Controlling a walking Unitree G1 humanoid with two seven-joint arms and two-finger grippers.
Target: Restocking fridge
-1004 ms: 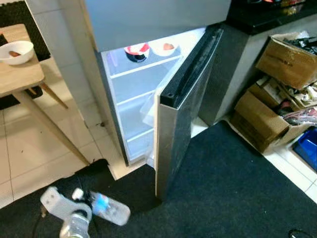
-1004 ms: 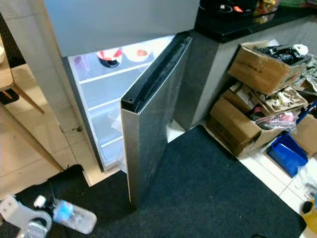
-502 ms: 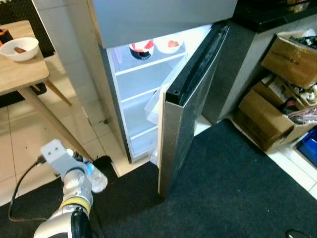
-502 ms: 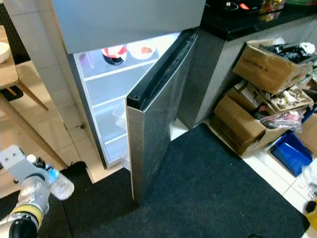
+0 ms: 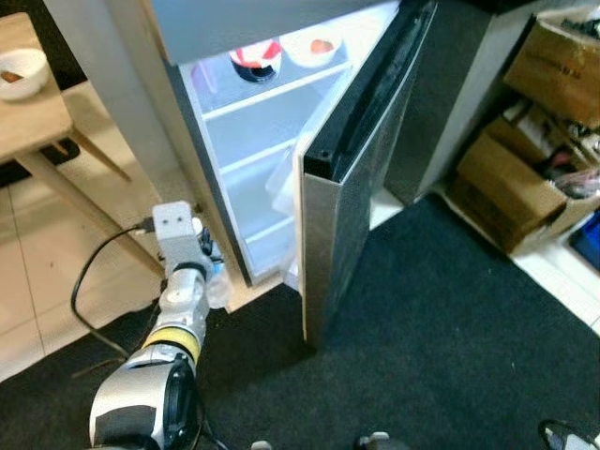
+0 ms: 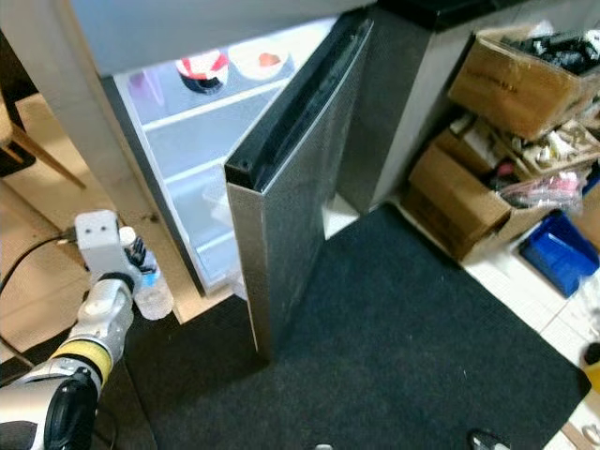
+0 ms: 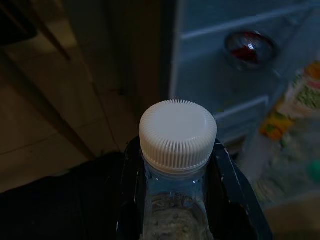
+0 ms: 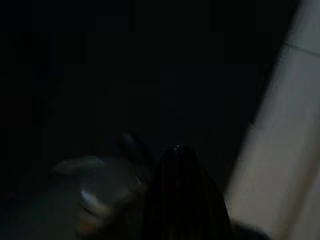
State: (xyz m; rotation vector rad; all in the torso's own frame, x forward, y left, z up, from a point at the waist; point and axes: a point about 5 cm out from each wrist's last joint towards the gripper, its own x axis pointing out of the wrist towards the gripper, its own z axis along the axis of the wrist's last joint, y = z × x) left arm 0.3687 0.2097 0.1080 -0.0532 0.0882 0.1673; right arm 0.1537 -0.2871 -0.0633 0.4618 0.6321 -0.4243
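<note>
Carrying step: left tool [image 7: 172,200] pinching clear plastic white-capped water bottle [image 7: 176,150], near left of open silver fridge [image 5: 272,187]; next, reaching right onto a shelf; right tool's state unclear

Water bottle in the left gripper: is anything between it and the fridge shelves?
Nothing visible blocks it. The left gripper holds the water bottle beside the fridge's open front; the fridge door is swung out on the far side, and a lower shelf holds a small bowl with something red in it.

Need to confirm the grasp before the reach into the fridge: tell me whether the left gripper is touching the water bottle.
Touching. The left wrist view shows the left gripper with a black finger pressed against each side of the water bottle just under its white cap.
</note>
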